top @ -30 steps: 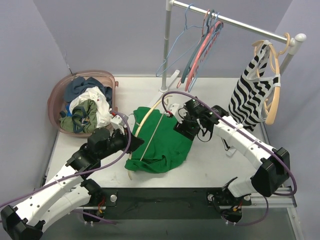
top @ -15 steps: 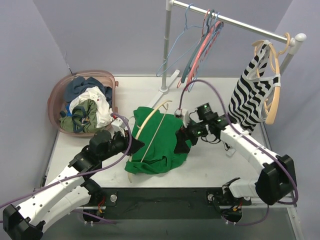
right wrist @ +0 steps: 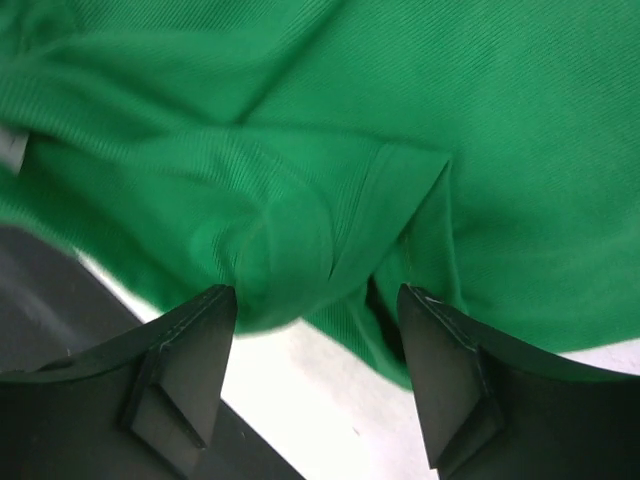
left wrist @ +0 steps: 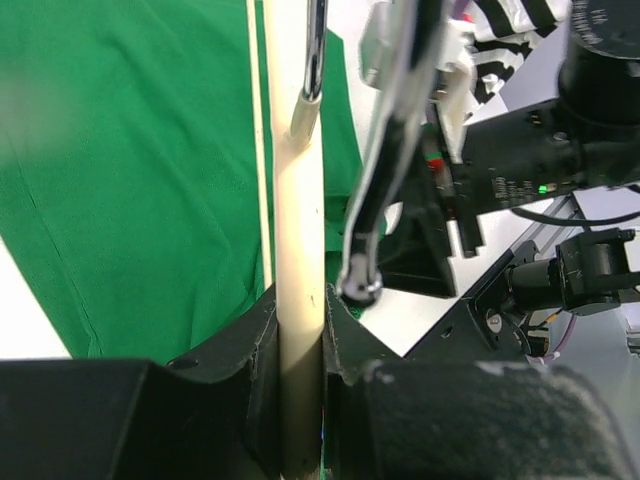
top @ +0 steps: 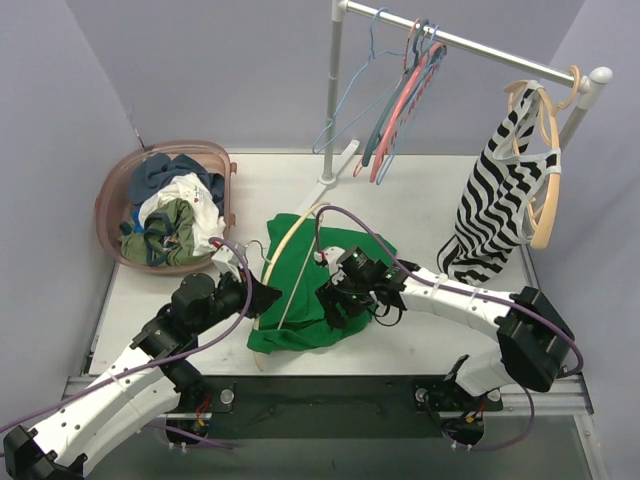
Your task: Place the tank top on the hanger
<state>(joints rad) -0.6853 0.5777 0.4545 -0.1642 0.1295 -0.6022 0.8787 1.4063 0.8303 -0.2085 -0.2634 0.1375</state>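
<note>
My left pincer: squeezed shut on the hanger, which sticks straight out in front of it.
My right pincer: wide apart, holding nothing.
The tank top: right under my right pincer, with a bump of green cloth between the tips. It also lies below the hanger.
How it will feel, I think: soft, light, floppy.
Where to grab: the thick folded edge, so it won't slip.

hanger on tank top; basket behind left, rack behind right.
</note>
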